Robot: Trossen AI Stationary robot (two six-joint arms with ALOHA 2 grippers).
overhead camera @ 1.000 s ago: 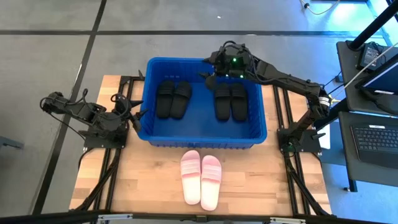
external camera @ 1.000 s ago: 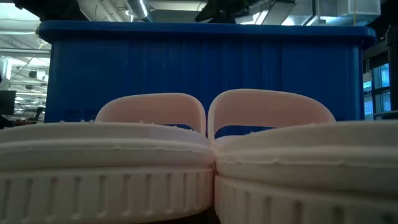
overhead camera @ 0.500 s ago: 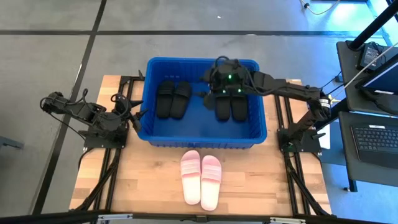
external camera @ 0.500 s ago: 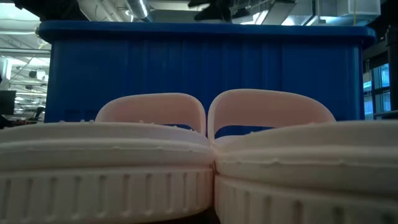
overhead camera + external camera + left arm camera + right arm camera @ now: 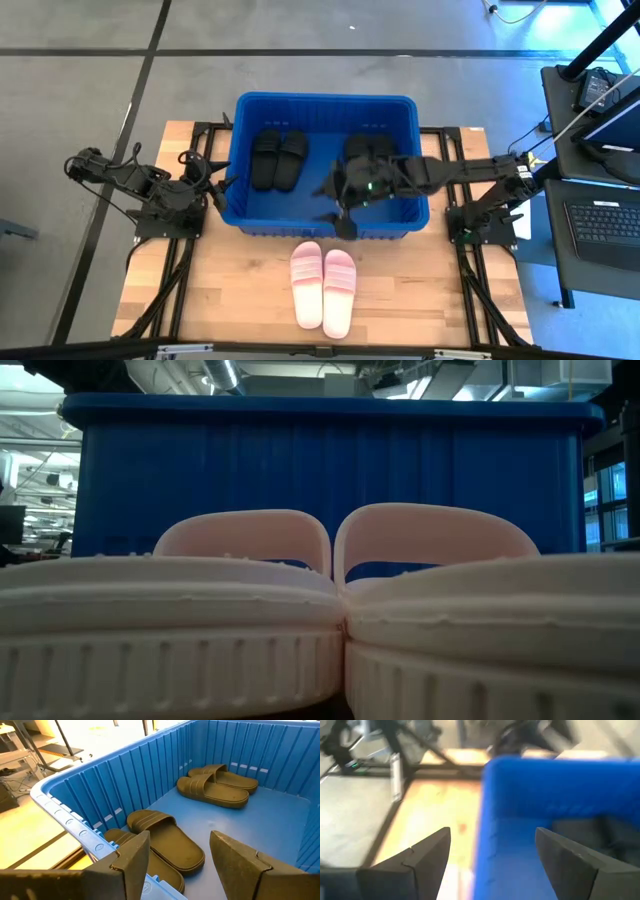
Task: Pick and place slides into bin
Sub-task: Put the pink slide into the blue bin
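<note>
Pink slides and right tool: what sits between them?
The blue bin's near wall, in the high view; the right tool hovers open inside it, pink slides outside.

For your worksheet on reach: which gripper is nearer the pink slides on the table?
Right. The right gripper hangs over the bin's front wall, just behind the pink slides; the left gripper waits outside its left wall.

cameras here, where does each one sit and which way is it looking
High: overhead, looking down on table, bin, both arms; right gripper open at the bin's front wall.
Low: table height, facing pink slides with bin behind; no arm clearly visible.
Left wrist: at bin's rim, looking in at black slides; left gripper open.
Right wrist: blurred, bin wall between its fingers.
All share the bin.
</note>
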